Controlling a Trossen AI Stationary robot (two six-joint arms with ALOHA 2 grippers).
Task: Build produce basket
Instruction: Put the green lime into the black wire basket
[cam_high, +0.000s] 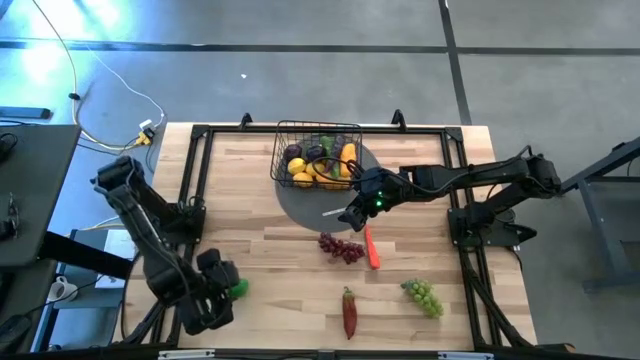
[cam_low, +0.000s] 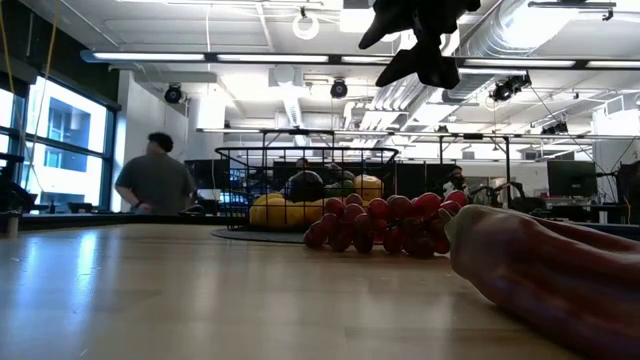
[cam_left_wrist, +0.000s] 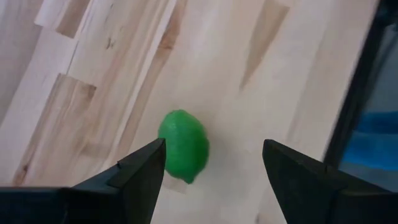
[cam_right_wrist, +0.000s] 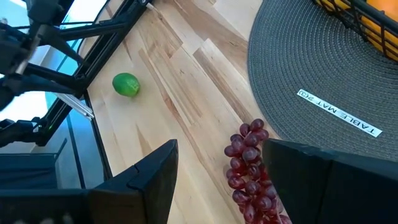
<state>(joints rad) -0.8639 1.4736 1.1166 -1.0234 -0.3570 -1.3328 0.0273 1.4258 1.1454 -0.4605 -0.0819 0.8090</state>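
the tabletop (cam_high: 270, 250) is pale wood. at its far edge the basket (cam_high: 290, 135) stands on a round grey mat (cam_high: 300, 205), already holding yellow and purple pieces. as rigid wire mesh it should stay put while things are dropped in.

the left arm sits at the near left corner, its gripper (cam_left_wrist: 211, 168) hanging over a small green lime (cam_left_wrist: 183, 146) with the jaws parted and empty, one finger to each side of the fruit. the right gripper (cam_right_wrist: 217, 174) hovers near the mat's edge above the red grapes (cam_high: 342, 248), jaws part open, holding nothing.

of the loose produce, the red pepper (cam_high: 349, 312) lies near the front edge – probably light hollow plastic, best taken across its middle. the red grapes lie just beside the mat; being a knobbly cluster, they likely give a sure hold across the widest part, though the bunch may flex or dangle. the green grapes (cam_high: 423, 297) lie further right and should handle the same way. the orange carrot (cam_high: 372, 247) lies right beside the red bunch – thin, smooth and tapered, so it could slip; grip the thick end. the lime is smallest, round and slick, and may roll – close squarely across its centre.
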